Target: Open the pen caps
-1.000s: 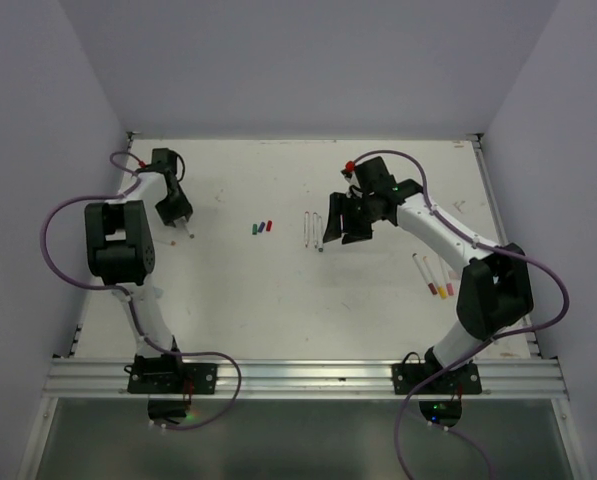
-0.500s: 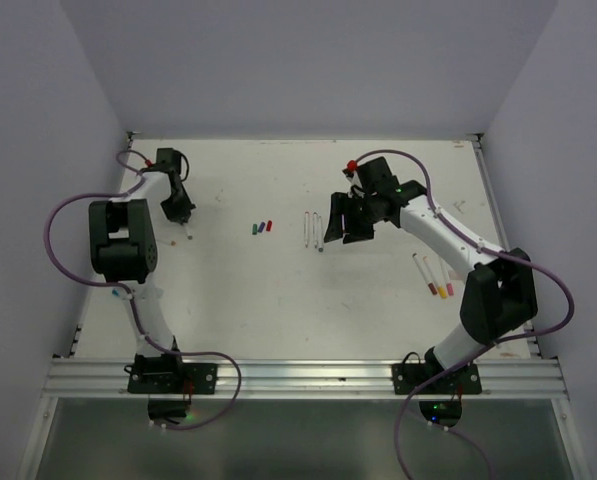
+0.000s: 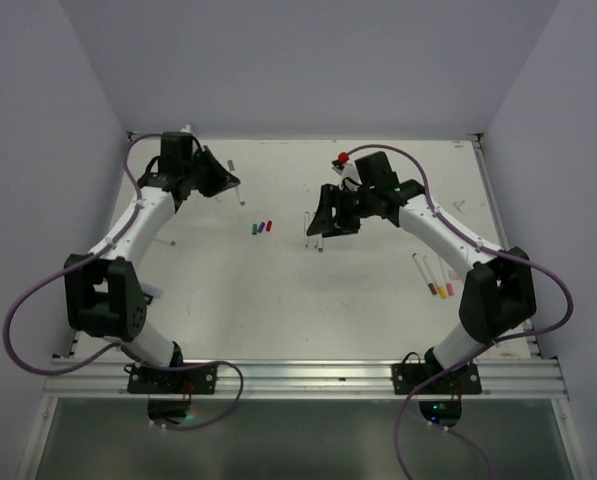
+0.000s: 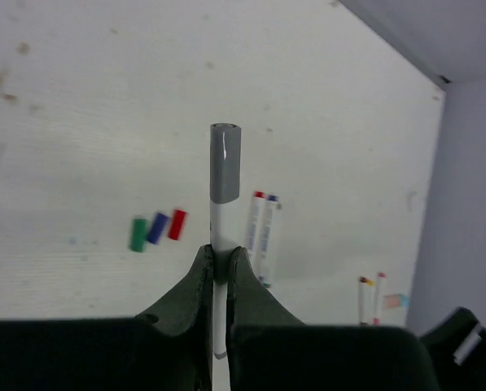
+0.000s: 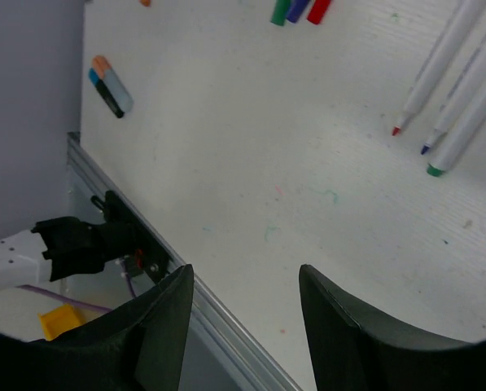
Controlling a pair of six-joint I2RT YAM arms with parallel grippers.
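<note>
Here, clamps the left gripper (image 4: pixel 219 254) tight on a thin pale pen (image 4: pixel 218 221), raised off the table (image 3: pixel 228 290), with the grey cap (image 4: pixel 225 163) on its far end. Holds the right gripper (image 5: pixel 244 277) wide apart and empty, above the table near three uncapped pens (image 5: pixel 434 69). Finds three loose caps (image 3: pixel 262 226), green, blue, red, lying side by side on the table between both arms.

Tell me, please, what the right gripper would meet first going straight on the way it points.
Most likely the bare table: only its white top shows ahead of the open right gripper; the three uncapped pens lie aside.
</note>
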